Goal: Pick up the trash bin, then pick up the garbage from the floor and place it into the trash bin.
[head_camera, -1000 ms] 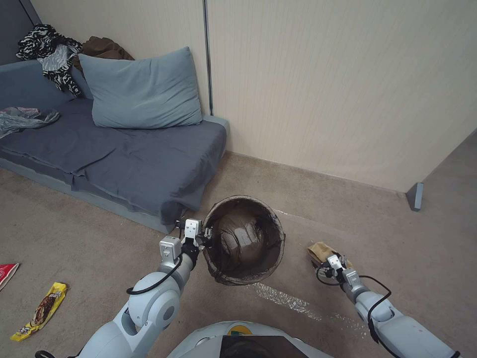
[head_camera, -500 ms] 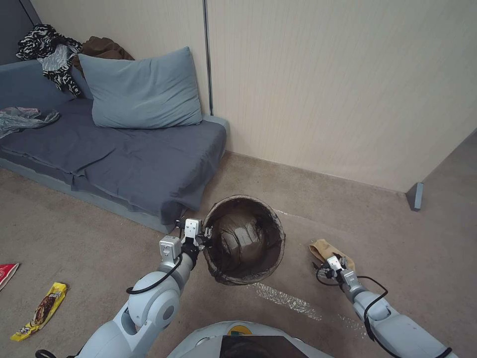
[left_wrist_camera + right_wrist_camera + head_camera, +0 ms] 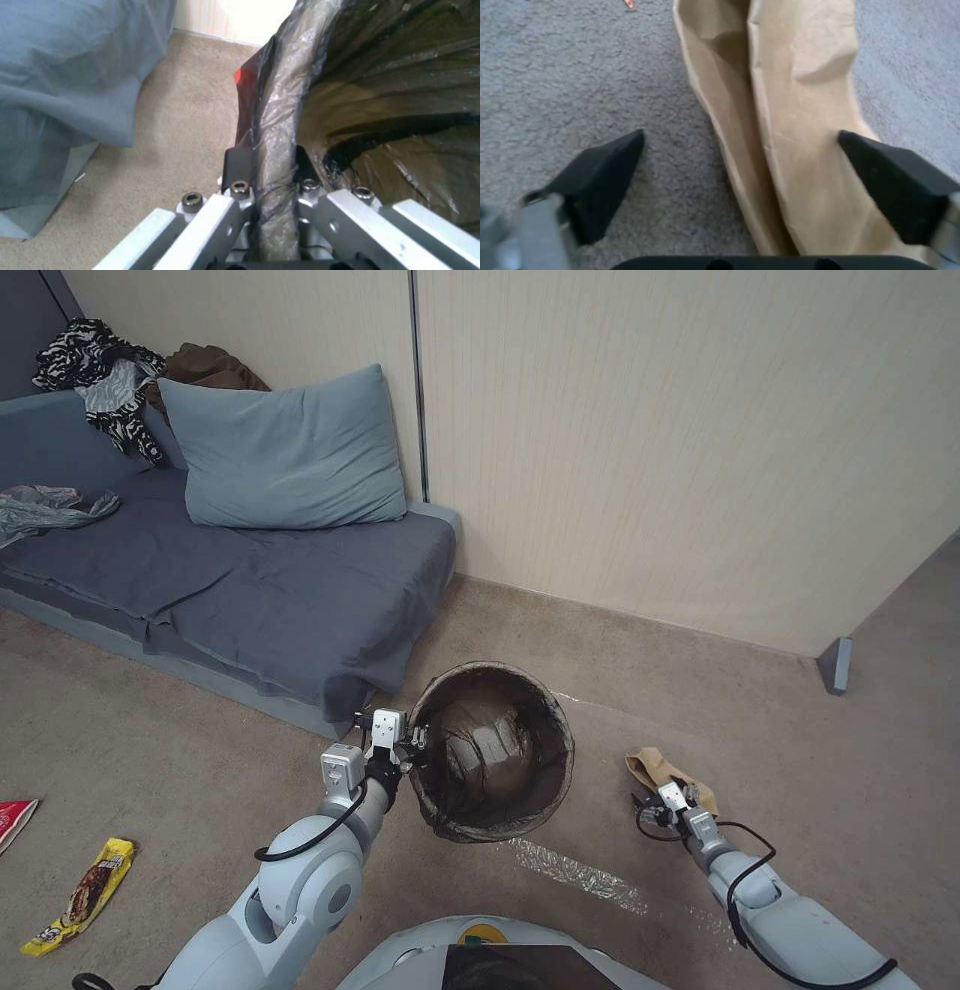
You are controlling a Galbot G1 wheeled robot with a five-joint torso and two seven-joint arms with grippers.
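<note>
Paper bag (image 3: 800, 123) lengthwise btwn open right pincer (image 3: 740, 150) tips.

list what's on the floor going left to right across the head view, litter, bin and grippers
red wrapper → yellow snack wrapper → left gripper → trash bin → right gripper → brown paper bag

A beige carpet floor (image 3: 180, 740) carries everything. On it, by the right end effector (image 3: 652, 811), a brown paper bag (image 3: 655, 767) is laid flat — in the right wrist view it is seen between the spread fingers (image 3: 602, 168). A yellow wrapper (image 3: 85, 895) and, just beside it, a red wrapper (image 3: 14, 818) are found at the left edge. A strip of clear film (image 3: 575, 870) is stretched near the robot's base. A grey sofa (image 3: 250, 600) is set against the wall — a blue pillow (image 3: 285, 455), patterned clothes (image 3: 100, 380) and a grey bag (image 3: 50, 508) are borne on it.
</note>
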